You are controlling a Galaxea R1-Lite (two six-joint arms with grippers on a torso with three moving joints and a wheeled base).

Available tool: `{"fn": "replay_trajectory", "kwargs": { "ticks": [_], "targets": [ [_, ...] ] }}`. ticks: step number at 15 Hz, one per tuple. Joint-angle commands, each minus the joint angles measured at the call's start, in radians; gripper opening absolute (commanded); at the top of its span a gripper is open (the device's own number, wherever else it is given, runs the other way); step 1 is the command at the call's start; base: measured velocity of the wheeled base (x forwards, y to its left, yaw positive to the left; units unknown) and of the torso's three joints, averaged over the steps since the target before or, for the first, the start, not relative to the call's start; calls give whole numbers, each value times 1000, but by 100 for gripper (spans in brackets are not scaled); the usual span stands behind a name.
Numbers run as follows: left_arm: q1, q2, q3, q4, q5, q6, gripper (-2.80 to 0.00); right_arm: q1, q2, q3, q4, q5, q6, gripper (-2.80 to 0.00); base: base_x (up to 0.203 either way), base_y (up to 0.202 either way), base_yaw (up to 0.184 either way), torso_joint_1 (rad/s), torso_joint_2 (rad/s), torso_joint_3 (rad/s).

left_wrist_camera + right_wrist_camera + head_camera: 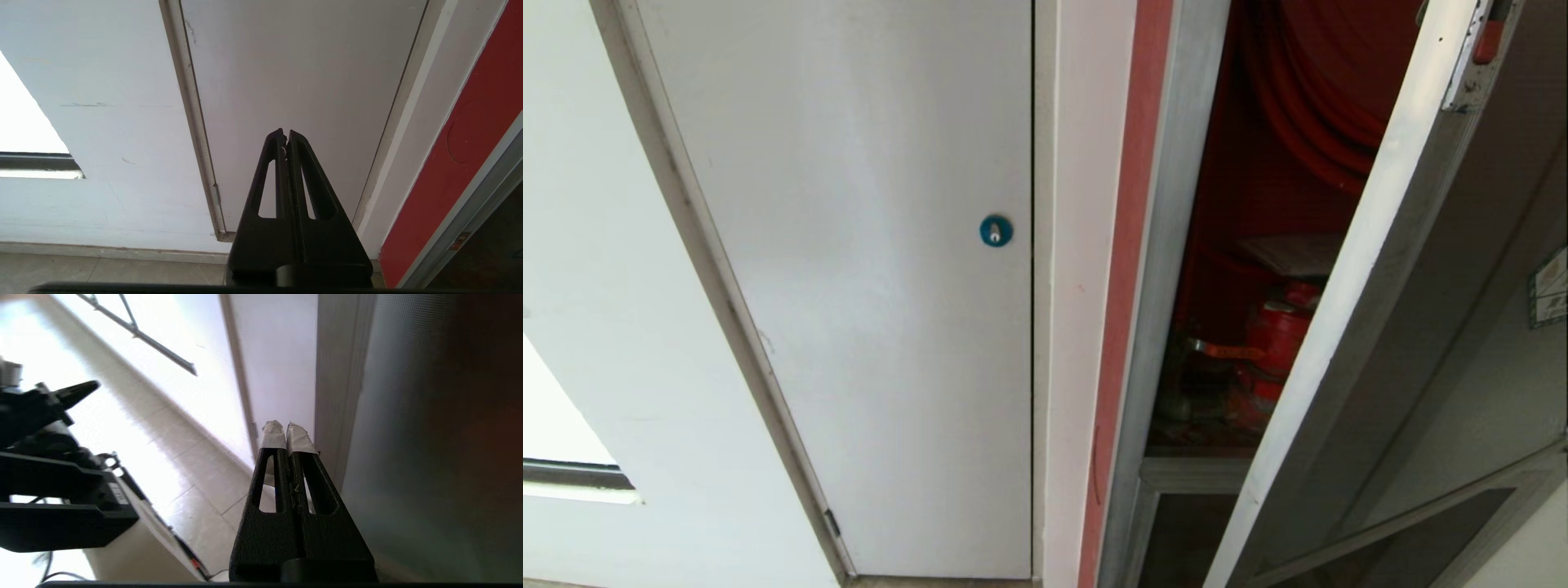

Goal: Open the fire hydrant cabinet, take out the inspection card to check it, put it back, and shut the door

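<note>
The fire hydrant cabinet point(1168, 245) stands at the right of the head view with its door point(1445, 343) swung partly open, silver edge toward me. The door carries a green-bordered sticker point(1552, 298) and a small red latch point(1488, 39). Inside I see red hose point(1307, 106), a red valve point(1274, 343) and a flat pale sheet above the valve, probably the inspection card point(1294, 253). My right gripper point(286, 425) is shut and empty, its taped tips close beside the door's silver frame point(337, 388) and dark glass point(416, 457). My left gripper point(286, 132) is shut and empty, facing the white door.
A plain white door point(874, 286) with a blue round lock point(996, 230) fills the left of the cabinet, with a red strip point(1127, 245) between them. A window point(556, 425) sits low at the far left. My own left arm and base point(53, 473) show over the tiled floor point(196, 486).
</note>
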Motion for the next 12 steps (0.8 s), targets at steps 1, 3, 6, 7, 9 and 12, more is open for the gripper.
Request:
{"fn": "replay_trajectory", "kwargs": {
  "ticks": [1, 3, 6, 7, 9, 12],
  "targets": [
    [0, 0, 6, 0, 0, 0, -280, 8, 90, -34, 2, 27, 0, -280, 0, 0, 0, 0, 0, 0],
    [0, 1, 6, 0, 0, 0, -280, 45, 143, -65, 1, 30, 0, -280, 0, 0, 0, 0, 0, 0],
    [0, 1, 6, 0, 1, 0, -280, 93, 233, -123, -1, 6, -1, -280, 0, 0, 0, 0, 0, 0],
    [0, 0, 6, 0, 0, 0, -280, 116, 260, -139, -6, -24, -1, -280, 0, 0, 0, 0, 0, 0],
    [0, 0, 6, 0, 0, 0, -280, 151, 295, -154, -23, -77, 0, -280, 0, 0, 0, 0, 0, 0],
    [0, 0, 6, 0, 1, 0, -280, 157, 331, -167, -65, -111, 0, -280, 0, 0, 0, 0, 0, 0]
  ]
}}
